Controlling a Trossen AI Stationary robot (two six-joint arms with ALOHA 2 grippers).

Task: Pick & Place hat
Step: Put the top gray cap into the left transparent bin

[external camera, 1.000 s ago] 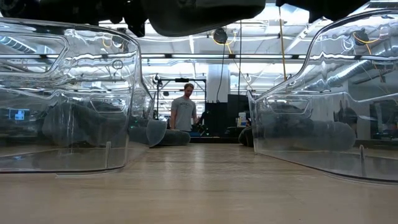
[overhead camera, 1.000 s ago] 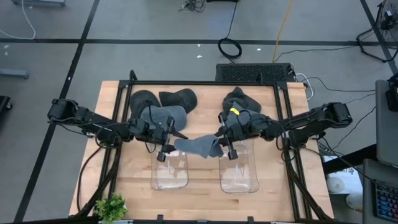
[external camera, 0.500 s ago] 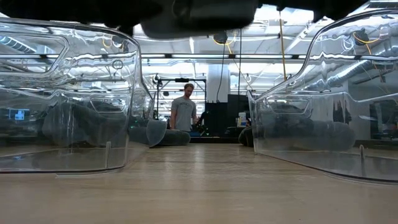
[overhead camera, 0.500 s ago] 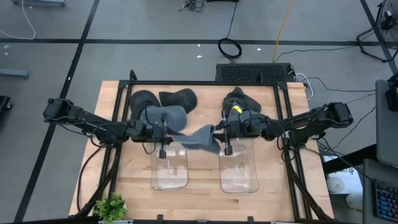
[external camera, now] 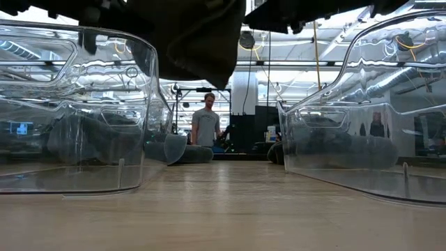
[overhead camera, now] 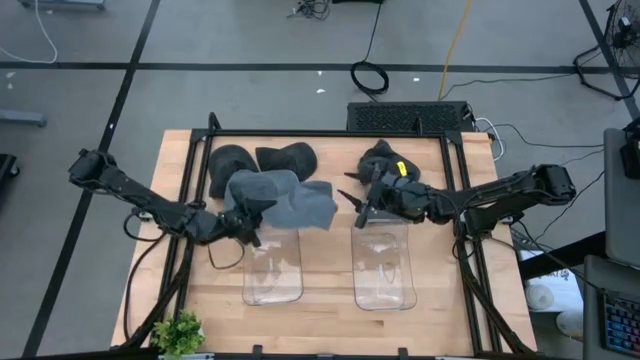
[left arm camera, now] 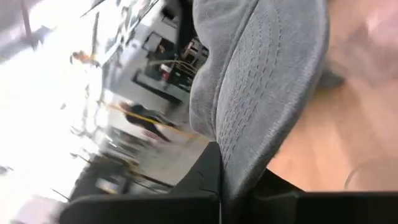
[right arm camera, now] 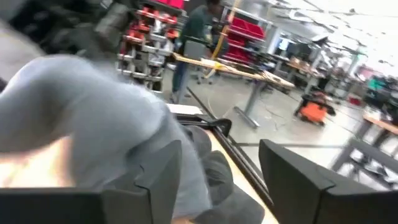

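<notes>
Hat (overhead camera: 290, 203): hung over the left bin's (overhead camera: 273, 272) far end, not yet inside.
Left pincer (overhead camera: 252, 212): pinching the hat's edge.
Right pincer (overhead camera: 356, 199): spread, empty, beyond right bin's far end.

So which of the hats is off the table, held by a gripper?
The lighter gray hat, pinched by the left gripper above the left clear bin. The darker hats lie on the table behind it.
</notes>
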